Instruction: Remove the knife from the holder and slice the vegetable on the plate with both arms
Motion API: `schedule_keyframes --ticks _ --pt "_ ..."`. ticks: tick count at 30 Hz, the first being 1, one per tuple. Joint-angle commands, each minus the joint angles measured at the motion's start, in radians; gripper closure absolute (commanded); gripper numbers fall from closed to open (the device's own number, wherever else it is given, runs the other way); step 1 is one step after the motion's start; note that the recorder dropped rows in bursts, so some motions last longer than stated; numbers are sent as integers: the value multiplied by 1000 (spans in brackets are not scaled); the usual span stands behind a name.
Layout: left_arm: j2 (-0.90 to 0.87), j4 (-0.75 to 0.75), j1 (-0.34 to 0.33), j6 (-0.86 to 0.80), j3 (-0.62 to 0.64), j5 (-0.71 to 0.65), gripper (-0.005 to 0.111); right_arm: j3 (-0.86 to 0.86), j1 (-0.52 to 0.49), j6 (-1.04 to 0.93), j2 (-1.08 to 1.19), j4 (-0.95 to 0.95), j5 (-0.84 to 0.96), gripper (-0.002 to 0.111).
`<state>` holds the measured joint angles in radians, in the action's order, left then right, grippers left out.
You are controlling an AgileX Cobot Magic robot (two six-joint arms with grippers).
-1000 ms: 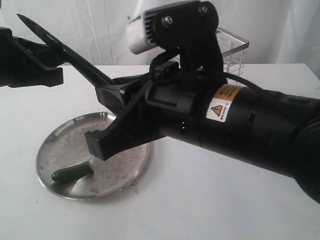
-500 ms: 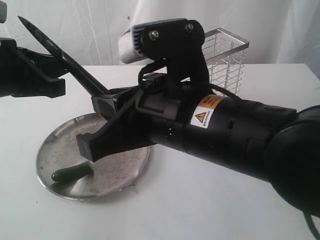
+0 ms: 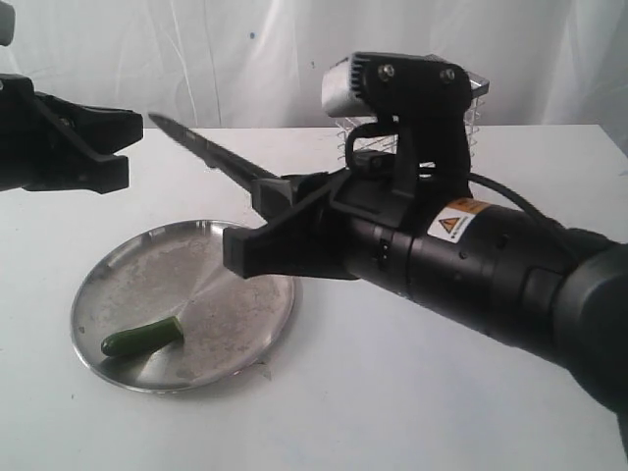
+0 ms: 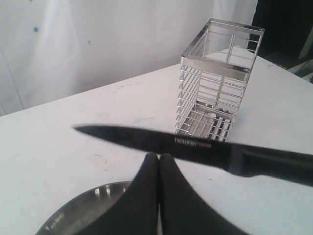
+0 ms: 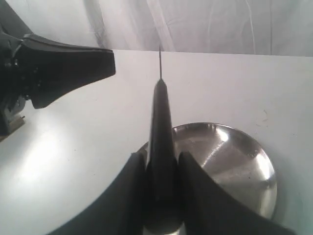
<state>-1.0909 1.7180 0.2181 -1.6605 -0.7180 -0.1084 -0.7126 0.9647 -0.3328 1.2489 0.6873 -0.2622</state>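
Note:
The knife [image 3: 211, 152] is gripped by its black handle [image 5: 161, 127] in my right gripper [image 3: 245, 221], shut on it. Its dark blade slants up to the left above the plate's far edge. In the left wrist view the blade [image 4: 161, 142] crosses just beyond my left gripper [image 4: 159, 155], whose fingers are pressed together with nothing between them. That left gripper [image 3: 126, 132] hovers at the far left, apart from the knife tip. The green vegetable [image 3: 142, 337] lies on the steel plate [image 3: 147, 275] near its front rim. The wire holder [image 4: 217, 93] stands behind, and looks empty.
The bulky right arm [image 3: 491, 265] stretches across the table's right half, hiding most of the holder [image 3: 473, 128] in the exterior view. White cloth hangs behind the white table [image 3: 392, 392]. The left gripper [image 5: 68, 68] shows in the right wrist view, beside the blade.
The left gripper has let go of the blade and shut. The right gripper has drawn the knife to the right and lowered its tip somewhat, the blade still slanting up-left.

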Motion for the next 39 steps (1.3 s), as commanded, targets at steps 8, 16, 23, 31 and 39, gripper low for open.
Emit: schedule_keyframes --ticks 8,16,23,31,39 --pt "-2 -31 5 -3 11 -21 107 102 -8 -31 -26 30 -119 108" --pt "-4 -251 5 8 119 -86 97 109 -8 -33 12 30 -152 108" --pt "-44 -463 5 2 198 -104 56 109 -8 -33 55 11 -150 108" --pt "-190 -589 5 -69 209 -40 53 109 -8 -31 62 -11 -171 108" --pt "-328 -589 5 -204 180 33 53 105 -8 -27 62 -72 -198 108"
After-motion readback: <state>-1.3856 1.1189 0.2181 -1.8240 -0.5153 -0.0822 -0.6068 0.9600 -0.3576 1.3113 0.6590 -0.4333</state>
